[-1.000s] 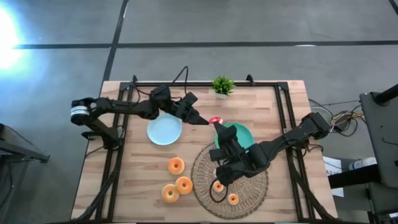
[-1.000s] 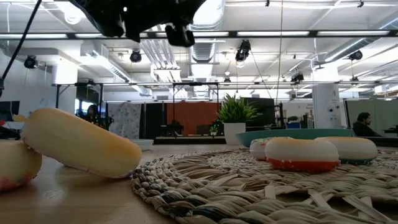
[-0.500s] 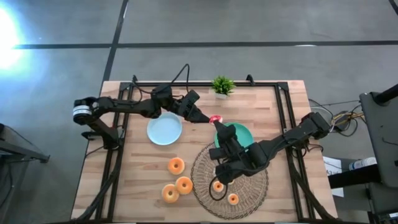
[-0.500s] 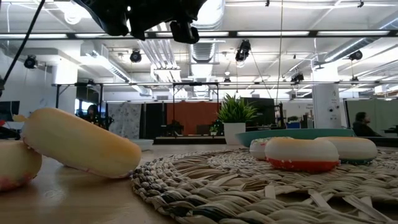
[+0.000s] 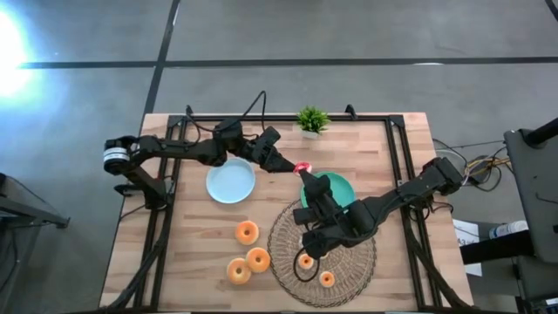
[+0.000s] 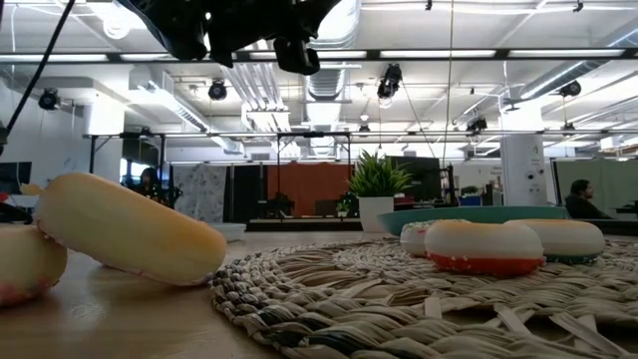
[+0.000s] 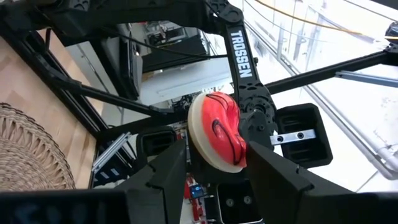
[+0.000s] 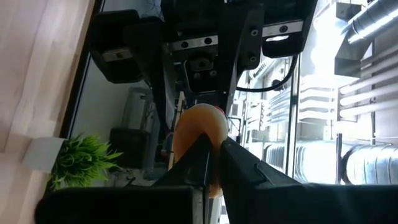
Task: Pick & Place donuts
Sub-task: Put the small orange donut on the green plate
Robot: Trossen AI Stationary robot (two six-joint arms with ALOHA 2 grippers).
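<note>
1. Seen from above, a wooden table (image 5: 200,244) holds two dark robot arms, one reaching in from each side.
2. The left gripper (image 5: 295,167) is stretched toward the middle of the table, just beside the rim of a green plate (image 5: 344,187). Its fingers are partly open in front of a pink-iced donut (image 5: 302,167). The left wrist view shows this donut (image 7: 217,132) just beyond the two dark fingers (image 7: 163,174), icing facing the camera.
3. The right gripper (image 5: 307,190) reaches in from the right, over the near edge of the green plate and above a round woven mat (image 5: 349,270). Its fingers are nearly closed on the same donut (image 8: 199,146), which the right wrist view shows pinched by its rim between them.
4. A pale blue plate (image 5: 230,182) lies left of the green plate, under the left arm.
5. Three larger orange donuts (image 5: 247,233) lie on the bare wood, left of the mat and in front of the blue plate; two of them touch.
6. Three smaller donuts (image 5: 306,260) lie on the woven mat, apart from each other, one nearest the front edge.
7. A small potted plant (image 5: 311,120) stands at the far edge of the table.
8. From table height, a pale donut (image 6: 130,229) leans tilted on the left and a white-topped donut with a red base (image 6: 482,246) rests on the mat's weave.
</note>
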